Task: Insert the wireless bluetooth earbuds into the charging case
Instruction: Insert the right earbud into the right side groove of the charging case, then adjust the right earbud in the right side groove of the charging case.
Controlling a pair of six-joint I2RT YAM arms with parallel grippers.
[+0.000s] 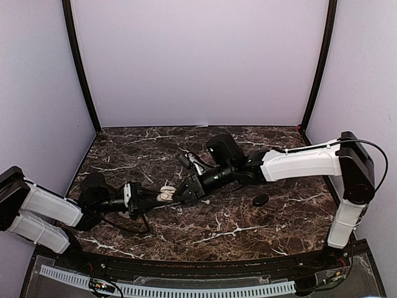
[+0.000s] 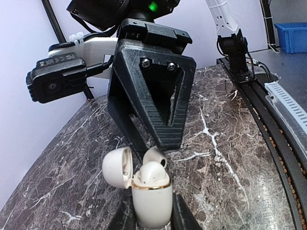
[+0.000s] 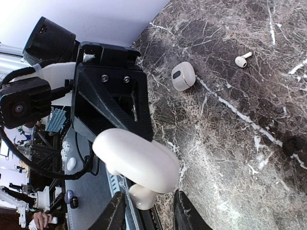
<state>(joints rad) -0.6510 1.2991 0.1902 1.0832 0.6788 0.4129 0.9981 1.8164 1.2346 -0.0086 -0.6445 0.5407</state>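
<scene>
My left gripper [image 2: 151,213] is shut on a white charging case [image 2: 151,201], held upright with its lid [image 2: 116,166] swung open to the left. One white earbud [image 2: 152,171] sits in the case's mouth. A second white earbud [image 2: 156,155] stands just behind it under a fingertip of the right gripper [image 2: 168,129]; I cannot tell whether it is seated. In the right wrist view the lid [image 3: 139,160] fills the middle. Below it the earbud [image 3: 144,196] lies between the parted fingers of my right gripper [image 3: 147,205], with a gap on one side. From above, both grippers meet at the case [image 1: 166,194].
A closed white case [image 3: 183,75] and a loose white earbud [image 3: 243,59] lie on the marble table [image 3: 249,158] beyond the right gripper. A black pebble-like case [image 1: 260,200] rests under the right forearm. Purple walls enclose the back and both sides.
</scene>
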